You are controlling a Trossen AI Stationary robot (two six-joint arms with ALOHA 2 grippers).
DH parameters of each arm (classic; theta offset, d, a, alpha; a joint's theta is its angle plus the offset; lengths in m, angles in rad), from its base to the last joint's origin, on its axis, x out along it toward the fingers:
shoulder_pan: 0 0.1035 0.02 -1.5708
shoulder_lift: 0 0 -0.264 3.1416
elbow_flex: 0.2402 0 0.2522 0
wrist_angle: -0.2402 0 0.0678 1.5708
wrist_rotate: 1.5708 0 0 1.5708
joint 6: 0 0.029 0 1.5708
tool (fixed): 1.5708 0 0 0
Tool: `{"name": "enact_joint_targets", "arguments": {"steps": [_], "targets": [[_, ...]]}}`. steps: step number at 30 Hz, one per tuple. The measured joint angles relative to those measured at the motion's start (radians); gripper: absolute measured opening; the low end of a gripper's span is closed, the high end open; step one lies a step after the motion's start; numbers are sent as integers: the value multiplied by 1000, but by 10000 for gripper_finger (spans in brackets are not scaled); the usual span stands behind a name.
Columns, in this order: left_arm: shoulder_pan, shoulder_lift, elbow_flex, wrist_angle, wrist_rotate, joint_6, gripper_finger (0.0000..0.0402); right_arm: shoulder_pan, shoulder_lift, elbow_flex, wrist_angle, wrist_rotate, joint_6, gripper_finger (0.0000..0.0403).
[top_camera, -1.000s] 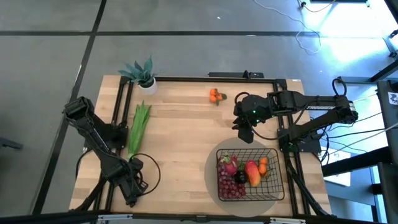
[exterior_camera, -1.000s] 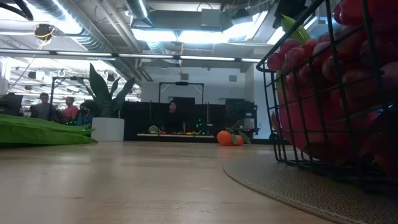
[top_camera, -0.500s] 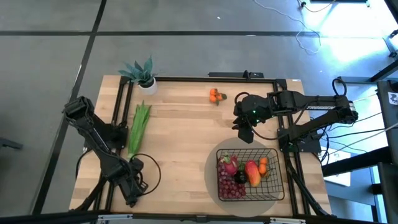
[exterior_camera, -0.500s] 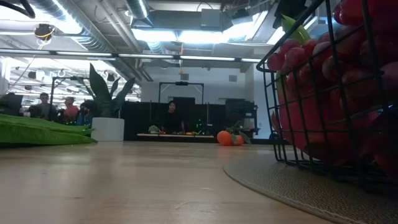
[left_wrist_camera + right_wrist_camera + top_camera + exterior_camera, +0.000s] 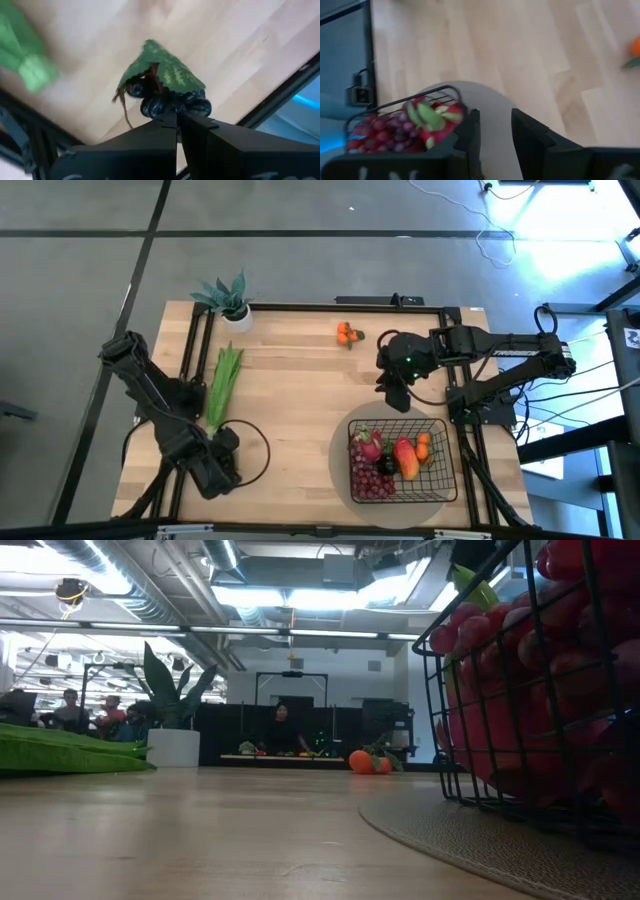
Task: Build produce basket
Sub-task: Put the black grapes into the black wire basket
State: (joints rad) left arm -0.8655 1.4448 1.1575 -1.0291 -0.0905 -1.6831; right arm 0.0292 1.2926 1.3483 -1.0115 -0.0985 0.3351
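The black wire basket [image 5: 440, 465] stands on a round grey mat [image 5: 340, 442] at the table's near right. In it lie a pink dragon fruit [image 5: 370, 445], a mango [image 5: 405, 457], two tangerines [image 5: 423, 444] and purple grapes [image 5: 372, 478]. Two tangerines [image 5: 347, 333] lie near the far edge, and the green stalk [image 5: 224, 383] lies at the left. My left gripper [image 5: 178, 116] is at the near left corner [image 5: 215, 468], shut on a dark grape bunch [image 5: 165, 105] with a green leaf [image 5: 162, 70]. My right gripper [image 5: 495, 119] is open, above the table just beyond the basket [image 5: 391, 390]. My left gripper pinches the dark grape bunch between its two fingertips, at the grapes [image 5: 172, 107] on the side under the green leaf. The bunch sticks out beyond the fingers, with its leaf on the far side. It is clear of the table.
A spiky plant in a white pot [image 5: 232, 305] stands at the far left corner. A black frame rail [image 5: 195, 350] runs along the left side and another [image 5: 300, 308] along the far edge. Bare wood [image 5: 290, 410] lies between the stalk and the mat. People show in the room behind [image 5: 280, 725].
My left arm has shifted at the near left corner: its gripper end has moved a little toward the table's right, and the cable loop beside it has widened. The blurred table in its wrist view shows that it is moving. The right arm and the produce keep still.
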Motion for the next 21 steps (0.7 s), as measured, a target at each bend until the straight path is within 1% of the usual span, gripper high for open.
{"name": "enact_joint_targets", "arguments": {"steps": [7,10,16,21], "targets": [[54,0,75,-89,-59,167,0,0,0,0,-1,-77,-4,95],[85,0,119,-123,-94,229,0,0,0,0,-2,-116,-31,95],[176,0,205,-124,-160,334,0,0,-21,0,-22,-170,-113,95],[252,9,273,-123,-197,428,0,0,-85,0,-53,-185,-158,95]]}}
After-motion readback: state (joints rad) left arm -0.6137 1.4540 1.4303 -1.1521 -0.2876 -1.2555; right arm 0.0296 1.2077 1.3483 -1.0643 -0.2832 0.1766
